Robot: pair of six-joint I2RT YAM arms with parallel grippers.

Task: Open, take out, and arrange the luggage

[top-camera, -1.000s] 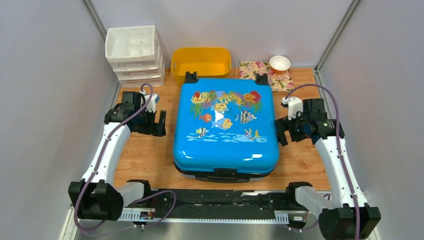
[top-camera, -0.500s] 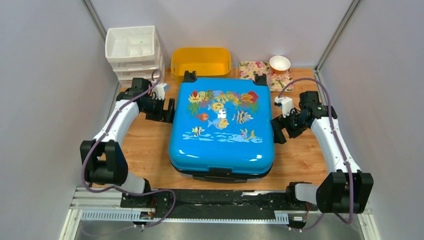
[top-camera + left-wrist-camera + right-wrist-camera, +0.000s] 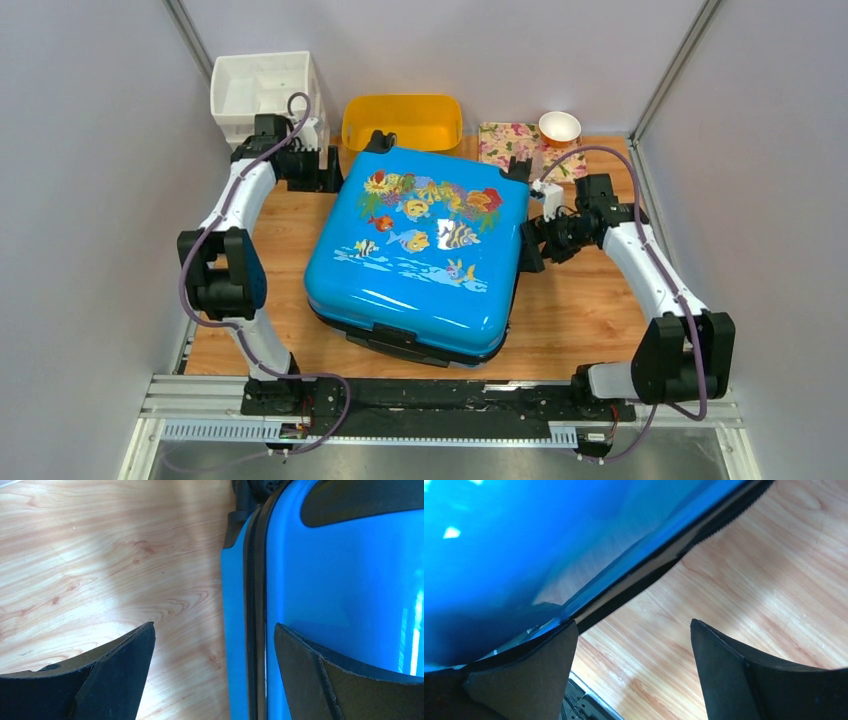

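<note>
Top external view has the luggage (image 3: 415, 260) lying flat and skewed in the middle of the desk (image 3: 590, 320). It looks closed, so opening, unpacking and arranging are all still to do. Its glossy blue shell carries fish and coral prints, with black wheels at the far end. The left gripper (image 3: 324, 171) and right gripper (image 3: 529, 246) flank it, jaws apart, holding nothing.

The luggage (image 3: 420, 260) is glossy bright blue with black trim, and its lid is printed with orange, yellow and striped cartoon fish, multicoloured coral and pale waves. The desk (image 3: 590, 310) is light wood grain. The tub (image 3: 402, 118) is yellow, the drawer unit (image 3: 255, 90) white, the mat (image 3: 500, 140) pink floral, the bowl (image 3: 559, 127) white with an orange rim.
</note>
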